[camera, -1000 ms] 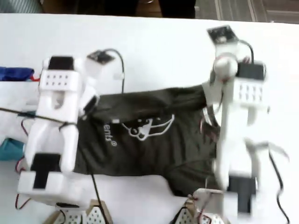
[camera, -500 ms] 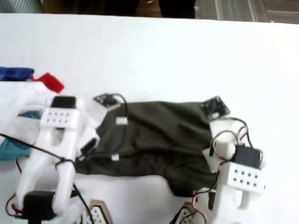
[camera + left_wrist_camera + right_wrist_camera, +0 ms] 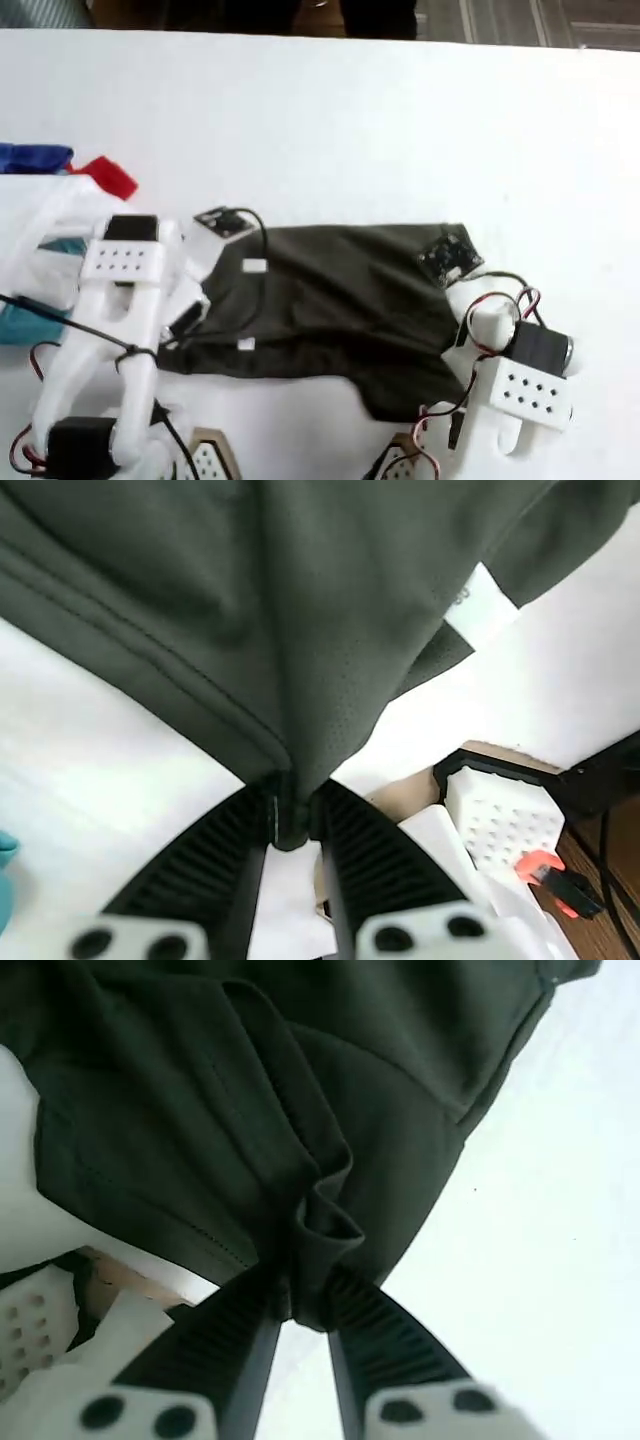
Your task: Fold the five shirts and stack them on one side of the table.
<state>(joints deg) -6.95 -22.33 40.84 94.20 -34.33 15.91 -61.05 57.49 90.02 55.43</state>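
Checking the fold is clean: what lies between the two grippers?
The dark shirt spans that stretch in the high view; the left gripper and right gripper each pinch a fold of it.

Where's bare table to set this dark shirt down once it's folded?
Bare: the far half of the table beyond the dark shirt, and the corner past the shirt beyond the right arm. Crowded: the left edge with piled clothes, and the near edge around the left arm.
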